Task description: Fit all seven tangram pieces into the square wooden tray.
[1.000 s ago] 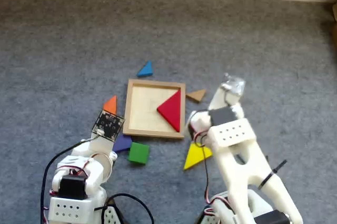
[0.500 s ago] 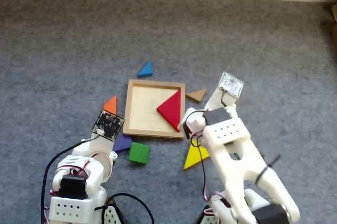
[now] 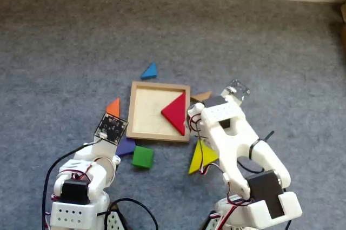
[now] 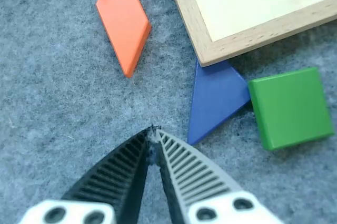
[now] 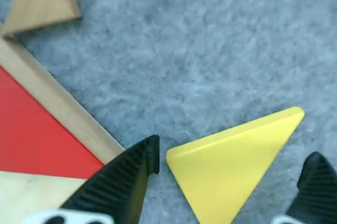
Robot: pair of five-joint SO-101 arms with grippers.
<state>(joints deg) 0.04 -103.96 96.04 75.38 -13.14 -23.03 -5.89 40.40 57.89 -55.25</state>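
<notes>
We see one piece, the red triangle (image 3: 175,112), seated in the tray (image 3: 131,111); six lie around it on the carpet (image 3: 81,35). Our right pincer (image 5: 233,156) gapes wide astride the yellow triangle (image 5: 237,163), the left pincer (image 4: 154,132) closed and empty.

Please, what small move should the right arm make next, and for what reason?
Probably lower the right gripper and close it on the yellow triangle. The gripper is open, with one finger on each side of that piece, which lies on the carpet outside the wooden tray. So far the tray holds just the red triangle.
</notes>
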